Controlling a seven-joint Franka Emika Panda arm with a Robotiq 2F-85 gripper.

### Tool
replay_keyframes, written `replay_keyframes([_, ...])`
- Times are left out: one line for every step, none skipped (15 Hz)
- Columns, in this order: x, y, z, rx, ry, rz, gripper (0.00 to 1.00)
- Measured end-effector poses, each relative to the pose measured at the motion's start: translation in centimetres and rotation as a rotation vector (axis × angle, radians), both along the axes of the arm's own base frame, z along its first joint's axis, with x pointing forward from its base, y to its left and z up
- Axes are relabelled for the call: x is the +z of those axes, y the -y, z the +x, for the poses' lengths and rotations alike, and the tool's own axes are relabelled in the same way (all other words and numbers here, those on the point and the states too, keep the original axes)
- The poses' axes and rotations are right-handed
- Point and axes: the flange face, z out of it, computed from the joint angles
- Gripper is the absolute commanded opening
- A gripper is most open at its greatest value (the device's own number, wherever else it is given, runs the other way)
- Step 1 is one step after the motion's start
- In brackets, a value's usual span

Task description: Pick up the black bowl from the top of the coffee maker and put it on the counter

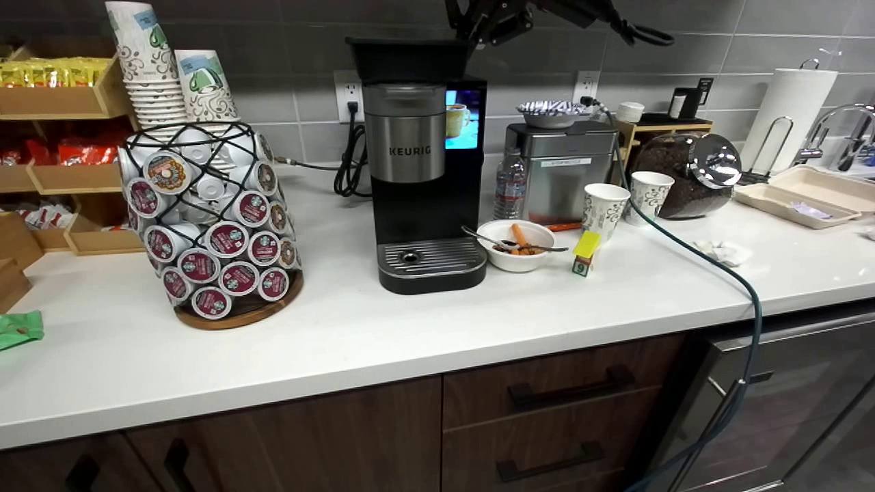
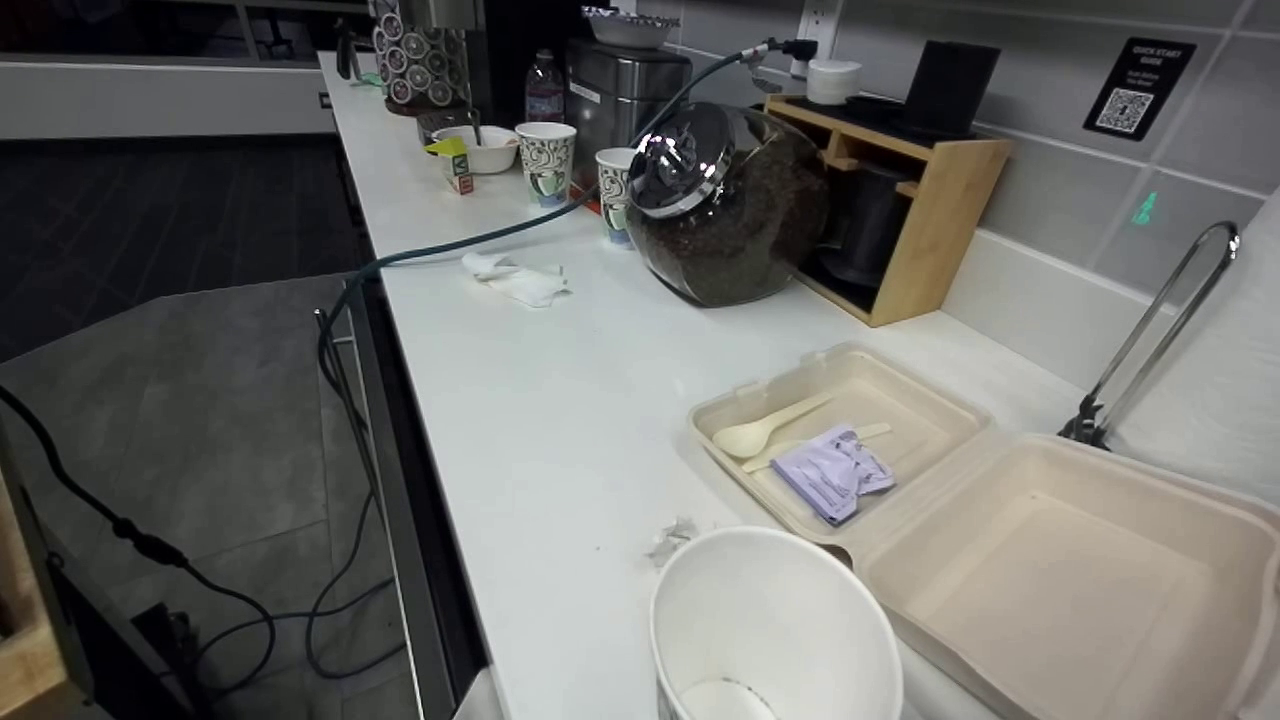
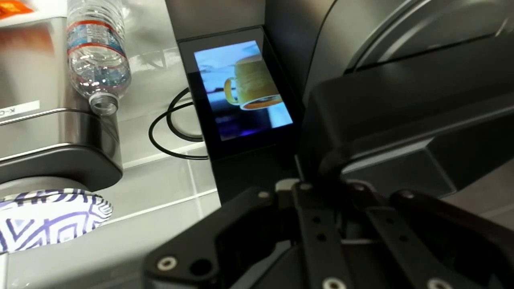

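Observation:
The black bowl (image 1: 410,58) sits on top of the coffee maker (image 1: 410,143), its rim about level. In the wrist view, the bowl (image 3: 401,96) fills the right side beside the coffee maker's lit screen (image 3: 245,92). The bowl is out of frame in the exterior view that shows only part of the coffee maker (image 2: 510,60). My gripper (image 1: 473,34) is at the bowl's right rim. In the wrist view, its fingers (image 3: 329,186) are close together on either side of the bowl's edge, which is dark there. The white counter (image 1: 328,362) runs below; it also shows here (image 2: 520,430).
A coffee pod rack (image 1: 212,225) stands left of the coffee maker. A white bowl with spoons (image 1: 516,263), a water bottle (image 1: 510,181) and a steel machine (image 1: 567,174) are at its right. Paper cups (image 1: 605,205) and a glass jar (image 1: 673,174) follow. A cable (image 1: 704,256) crosses the counter's edge.

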Motion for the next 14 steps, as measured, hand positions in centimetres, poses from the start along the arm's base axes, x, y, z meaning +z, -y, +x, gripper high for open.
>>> replay_keyframes([0.3, 0.0, -0.2, 0.003, -0.005, -0.011, 0.02])
replay_keyframes([0.8, -0.1, -0.5, 0.013, -0.010, -0.024, 0.02])
replay_keyframes([1.3, -0.3, -1.0, 0.026, -0.017, -0.036, 0.02])
replay_keyframes([1.9, -0.5, -1.9, 0.042, -0.034, -0.044, 0.02])
replay_keyframes([2.3, -0.7, -2.9, 0.053, -0.060, -0.047, 0.02])
replay_keyframes([2.4, -0.8, -4.1, 0.054, -0.092, -0.047, 0.02])
replay_keyframes([2.4, -0.7, -5.2, 0.045, -0.122, -0.042, 0.03])
replay_keyframes([2.3, -0.5, -6.4, 0.027, -0.149, -0.028, 0.03])
replay_keyframes([2.2, -0.2, -7.5, 0.000, -0.165, -0.003, 0.03])
replay_keyframes([1.9, 0.0, -8.5, -0.036, -0.181, 0.030, 0.03])
replay_keyframes([1.6, 0.1, -9.6, -0.071, -0.197, 0.064, 0.03])
replay_keyframes([1.3, 0.0, -10.8, -0.101, -0.214, 0.103, 0.03])
replay_keyframes([1.0, -0.2, -12.1, -0.124, -0.233, 0.143, 0.03])
replay_keyframes([0.6, -0.5, -13.5, -0.148, -0.253, 0.185, 0.03])
